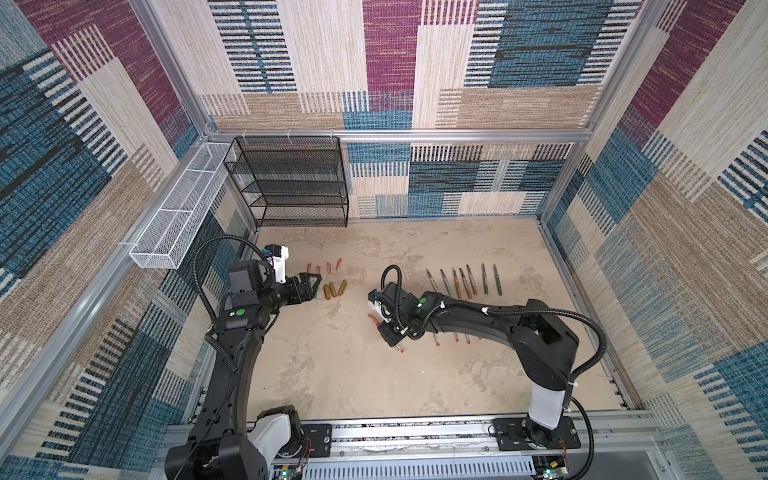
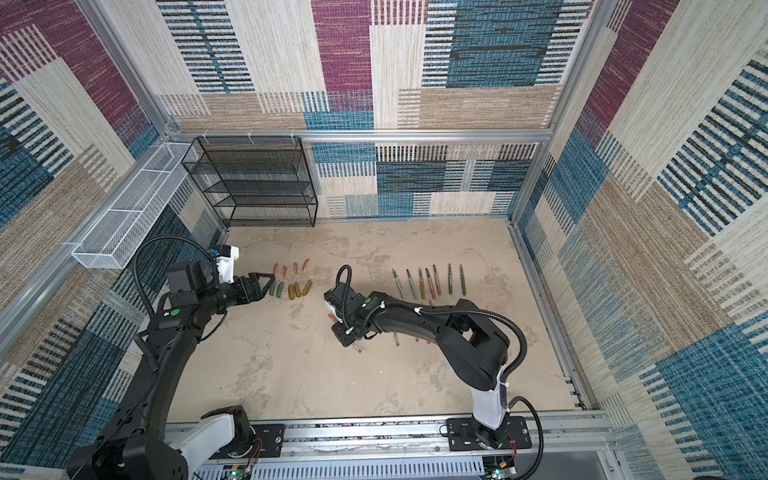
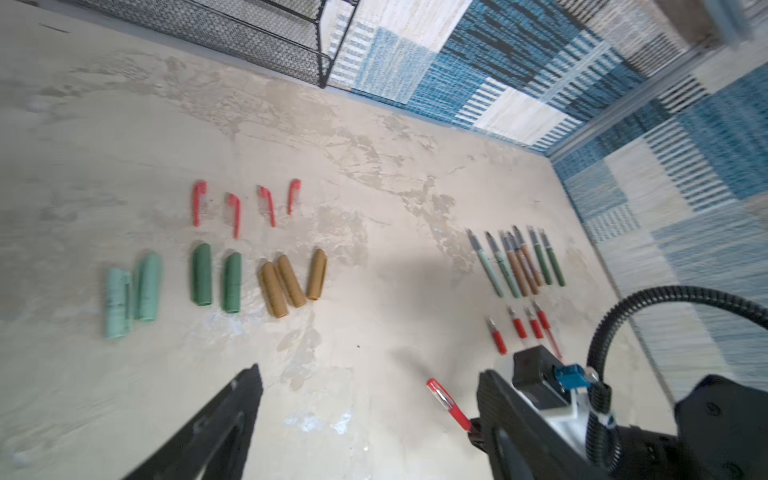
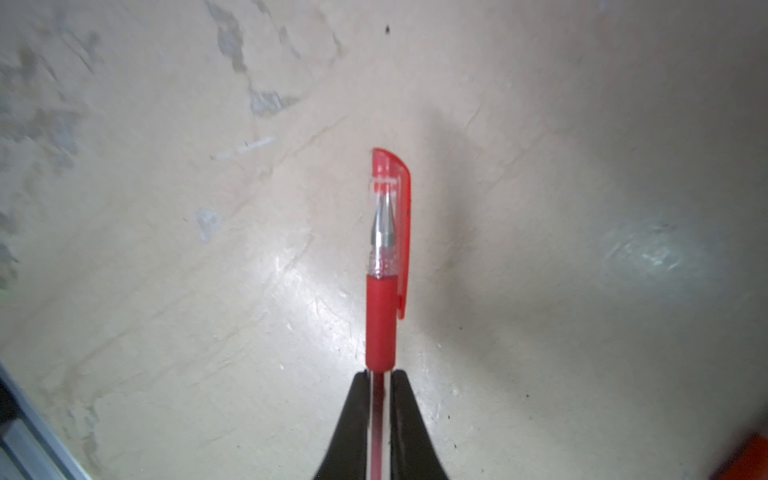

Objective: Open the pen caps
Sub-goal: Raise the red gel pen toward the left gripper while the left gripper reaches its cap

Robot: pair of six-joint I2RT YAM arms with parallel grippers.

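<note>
My right gripper [image 4: 379,374] is shut on the clear barrel of a red pen [image 4: 380,324] whose red cap [image 4: 390,208] is on, just above the table. In a top view that gripper [image 1: 375,321] is mid-table. Loose pen caps lie in rows at the left: mint [image 3: 133,286], dark green [image 3: 216,278], golden brown [image 3: 291,282] and slim red [image 3: 245,203]. My left gripper [image 3: 370,374] is open and empty, and in a top view it [image 1: 313,283] hovers beside the brown caps [image 1: 334,289].
Uncapped pen barrels [image 1: 461,282] lie in a row at the right, with short red pens [image 3: 519,328] in front of them. A black mesh shelf [image 1: 291,183] stands at the back left, and a white wire basket [image 1: 178,212] hangs on the left wall.
</note>
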